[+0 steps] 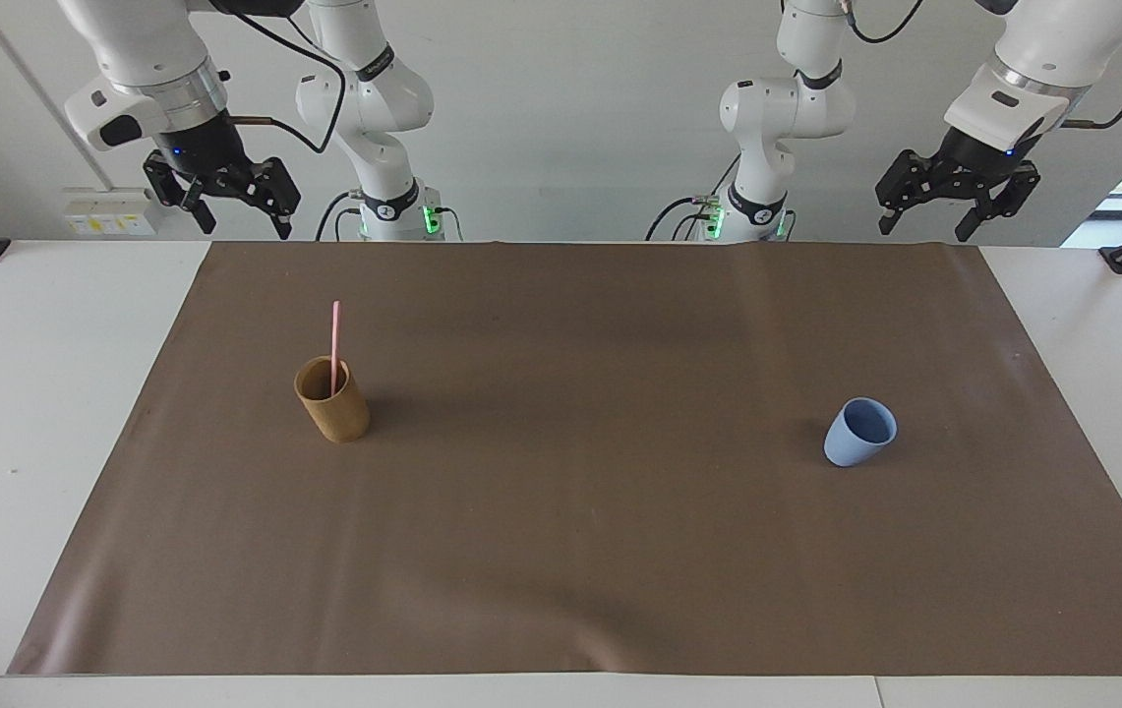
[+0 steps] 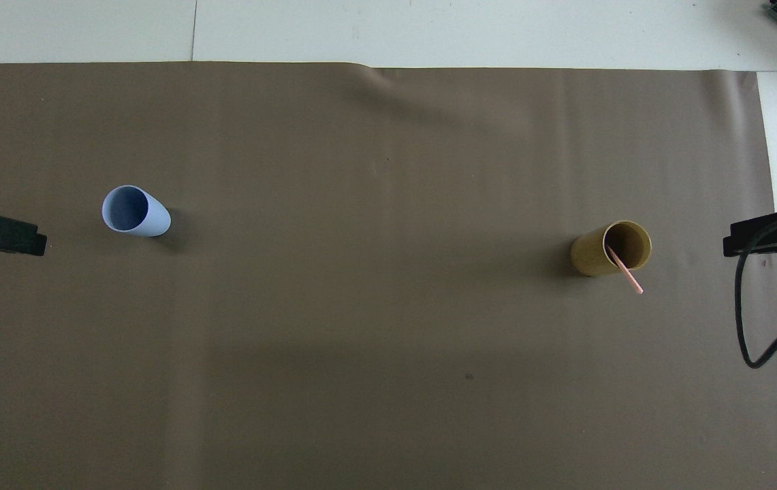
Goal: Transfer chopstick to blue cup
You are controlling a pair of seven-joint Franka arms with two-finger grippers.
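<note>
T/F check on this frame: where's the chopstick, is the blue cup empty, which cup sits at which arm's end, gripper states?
1. The chopstick lies flat on the mat. False: it stands in the tan cup.
2. The blue cup holds nothing. True.
3. The tan cup is toward the left arm's end of the table. False: it is toward the right arm's end; the blue cup is toward the left arm's.
4. The right gripper grips the chopstick. False: it hangs open, holding nothing.
5. The left gripper is open, holding nothing. True.
</note>
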